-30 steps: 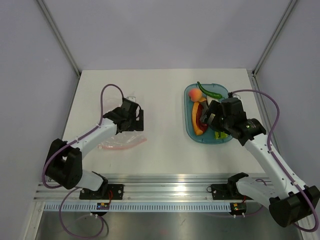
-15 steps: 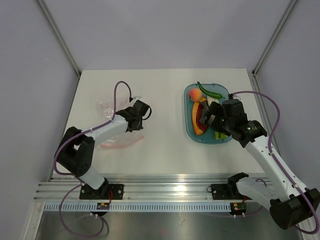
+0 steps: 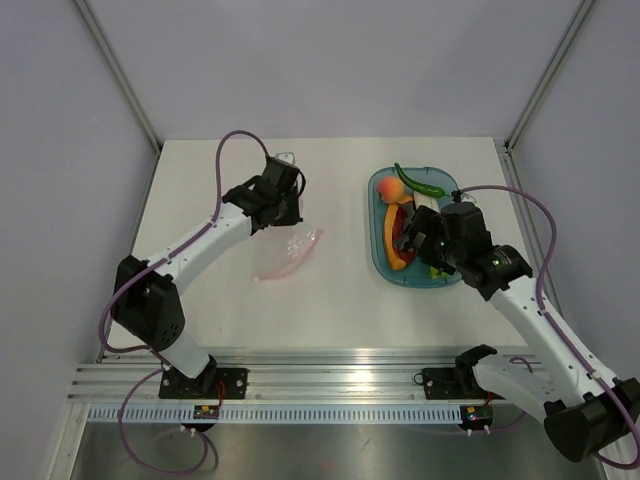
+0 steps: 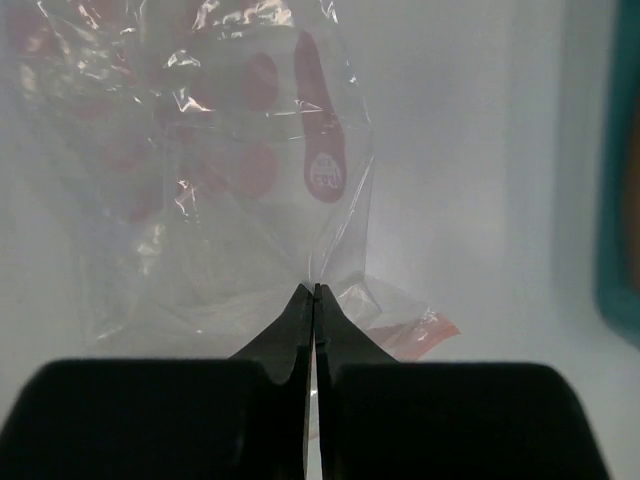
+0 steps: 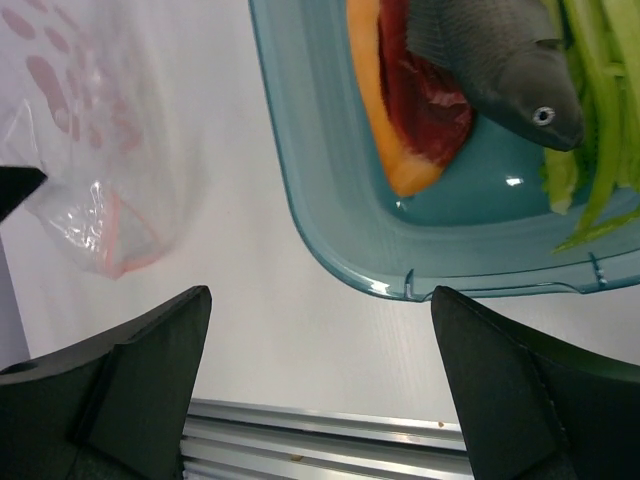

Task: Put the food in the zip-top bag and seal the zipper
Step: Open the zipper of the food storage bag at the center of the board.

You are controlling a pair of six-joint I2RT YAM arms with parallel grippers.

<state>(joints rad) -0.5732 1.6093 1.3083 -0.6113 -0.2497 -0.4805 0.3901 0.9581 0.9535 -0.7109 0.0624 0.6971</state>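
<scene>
The zip-top bag [image 3: 298, 246] is clear crinkly film with red spots. It trails from my left gripper [image 3: 288, 218] toward the table's middle, and its pinkish-red zipper [image 3: 281, 265] curves along the low end. In the left wrist view the gripper [image 4: 315, 290] is shut on a fold of the bag [image 4: 200, 190], with the zipper [image 4: 425, 335] just right of the fingers. The food lies in the teal tray [image 3: 379, 250]: an orange-red wedge [image 3: 393, 240], a peach [image 3: 392, 188] and a green chili [image 3: 420, 183]. My right gripper [image 3: 412, 240] hangs open over the tray's near-left edge, holding nothing.
In the right wrist view I see the tray rim [image 5: 330, 235], the wedge [image 5: 400, 120], a dark grey toy fish [image 5: 490, 70] and light green stalks [image 5: 595, 150]. The bag [image 5: 70, 150] is at the left of that view. A metal rail [image 3: 340, 375] runs along the near edge.
My left gripper closed on the bag and carried it from the left side up and right toward the middle. The right arm barely shifted.
</scene>
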